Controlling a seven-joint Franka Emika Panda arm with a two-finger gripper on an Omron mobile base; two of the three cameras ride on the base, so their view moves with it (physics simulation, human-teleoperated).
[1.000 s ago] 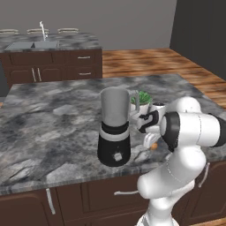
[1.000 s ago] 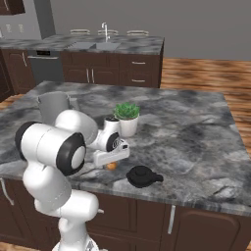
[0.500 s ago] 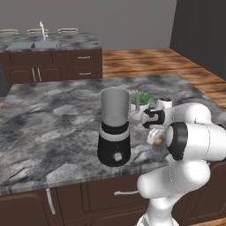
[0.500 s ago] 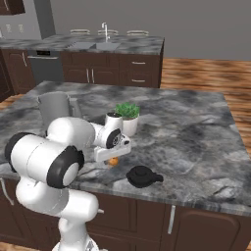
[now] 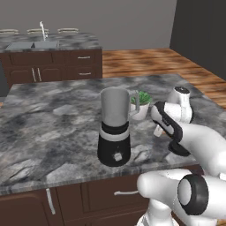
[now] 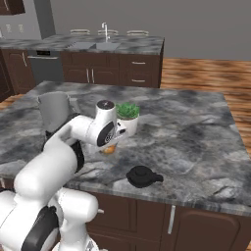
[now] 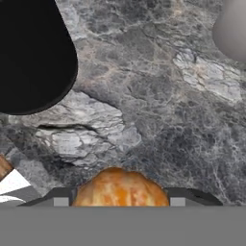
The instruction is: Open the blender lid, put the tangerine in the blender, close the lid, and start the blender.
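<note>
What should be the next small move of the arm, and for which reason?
Probably lift straight up. The gripper is shut on the tangerine, low over the counter. The blender lid already lies on the counter, so the blender jar stands open to receive it.

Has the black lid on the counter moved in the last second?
No. The lid lies in the same spot on the counter, right of the potted plant.
</note>
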